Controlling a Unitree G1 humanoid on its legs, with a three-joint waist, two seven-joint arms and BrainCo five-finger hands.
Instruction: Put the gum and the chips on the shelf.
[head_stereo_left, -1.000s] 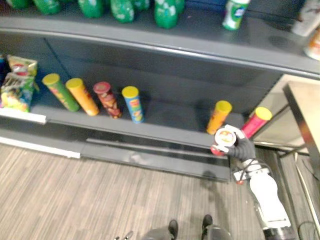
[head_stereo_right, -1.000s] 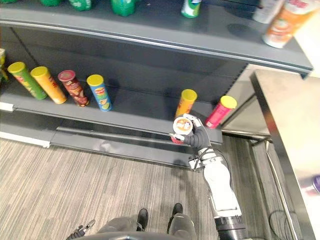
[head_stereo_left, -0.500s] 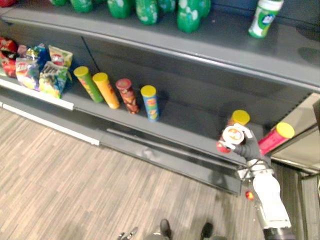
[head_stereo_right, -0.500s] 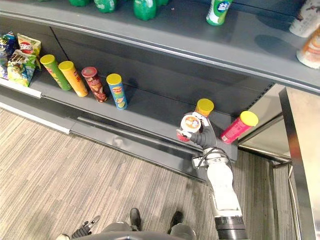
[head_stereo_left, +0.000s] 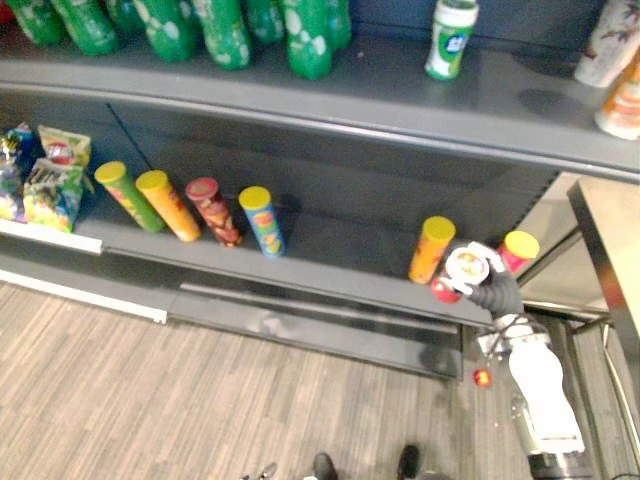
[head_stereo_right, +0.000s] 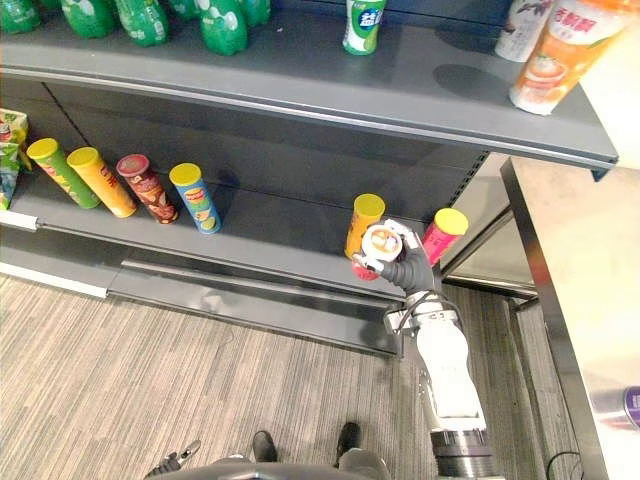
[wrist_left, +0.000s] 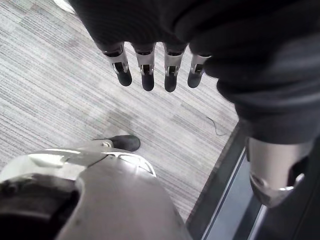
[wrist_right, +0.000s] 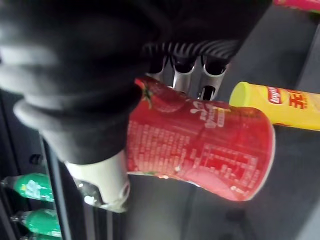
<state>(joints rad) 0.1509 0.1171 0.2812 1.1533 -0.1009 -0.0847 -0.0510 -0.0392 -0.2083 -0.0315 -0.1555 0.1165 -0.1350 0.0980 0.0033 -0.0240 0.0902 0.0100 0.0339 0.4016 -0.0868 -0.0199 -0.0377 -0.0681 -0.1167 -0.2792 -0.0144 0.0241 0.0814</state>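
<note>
My right hand (head_stereo_left: 495, 293) is shut on a red chips cup (head_stereo_left: 455, 275) with a white lid. It holds the cup tilted at the front edge of the lower shelf (head_stereo_left: 340, 250), between an orange can (head_stereo_left: 433, 250) and a pink can (head_stereo_left: 515, 248). In the right wrist view the fingers (wrist_right: 182, 75) and thumb wrap round the red cup (wrist_right: 200, 155). A green and white gum bottle (head_stereo_left: 451, 40) stands on the upper shelf. My left hand (wrist_left: 165, 30) hangs open over the floor, holding nothing.
Several chip cans (head_stereo_left: 212, 210) lean in a row on the lower shelf's left part, with snack bags (head_stereo_left: 40, 180) further left. Green bottles (head_stereo_left: 220, 30) and cups (head_stereo_left: 610, 40) stand on the upper shelf. A table edge (head_stereo_left: 615, 240) lies at the right.
The whole view has shifted as the camera moved. My right hand still holds the red cup by the orange and pink cans at the lower shelf's edge.
</note>
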